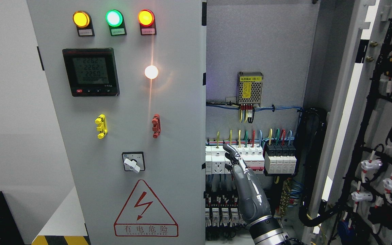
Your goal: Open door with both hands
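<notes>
Head view, sole entry: I am looking at an electrical cabinet with its right door standing swung wide open at the picture's right, wiring and white connectors showing on its inner face. The left door is sitting shut or nearly so, carrying three lit indicator lamps in yellow, green and red, a digital meter, a yellow handle, a red handle, a rotary switch and a red warning triangle. My right hand is rising from the bottom edge right of the middle, fingers extended and together, holding nothing, in front of the row of breakers inside the cabinet; I cannot tell whether it is touching them. A power supply unit is hanging on the back panel above.
</notes>
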You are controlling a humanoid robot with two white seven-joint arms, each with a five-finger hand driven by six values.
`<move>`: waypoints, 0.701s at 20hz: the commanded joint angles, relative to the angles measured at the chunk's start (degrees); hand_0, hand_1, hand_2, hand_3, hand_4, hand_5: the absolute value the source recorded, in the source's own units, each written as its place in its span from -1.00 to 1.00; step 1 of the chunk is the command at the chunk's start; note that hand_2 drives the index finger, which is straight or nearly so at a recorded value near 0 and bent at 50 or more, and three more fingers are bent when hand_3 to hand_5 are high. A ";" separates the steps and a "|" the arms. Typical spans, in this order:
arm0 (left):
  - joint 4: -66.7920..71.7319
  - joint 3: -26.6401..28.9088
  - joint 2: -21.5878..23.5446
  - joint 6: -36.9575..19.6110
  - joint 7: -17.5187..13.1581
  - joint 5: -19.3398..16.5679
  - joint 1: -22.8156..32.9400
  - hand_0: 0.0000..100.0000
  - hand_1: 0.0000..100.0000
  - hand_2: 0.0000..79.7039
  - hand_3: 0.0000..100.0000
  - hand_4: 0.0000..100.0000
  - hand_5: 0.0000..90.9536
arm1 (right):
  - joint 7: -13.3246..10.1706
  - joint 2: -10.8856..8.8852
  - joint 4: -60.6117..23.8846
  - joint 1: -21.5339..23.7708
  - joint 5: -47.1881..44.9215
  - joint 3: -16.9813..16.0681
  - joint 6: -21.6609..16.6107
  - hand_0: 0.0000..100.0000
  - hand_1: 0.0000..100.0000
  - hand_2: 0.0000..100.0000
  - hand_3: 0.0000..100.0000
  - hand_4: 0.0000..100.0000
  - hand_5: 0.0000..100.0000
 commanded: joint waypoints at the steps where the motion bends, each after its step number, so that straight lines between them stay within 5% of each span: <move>1: -0.88 0.04 -0.06 0.04 -0.01 -1.83 0.02 -1.00 -1.00 -1.00 -1.00 -1.00 -1.00 | 0.23 1.21 4.71 -2.40 -1.22 -0.12 0.12 -0.62 -1.00 -1.00 -1.00 -1.00 -1.00; 14: -0.97 -1.62 -0.06 0.83 0.08 -2.18 0.02 -1.00 -1.00 -1.00 -1.00 -1.00 -1.00 | 0.50 -1.78 6.56 -5.56 -5.35 0.32 2.23 -0.62 -1.00 -1.00 -1.00 -1.00 -1.00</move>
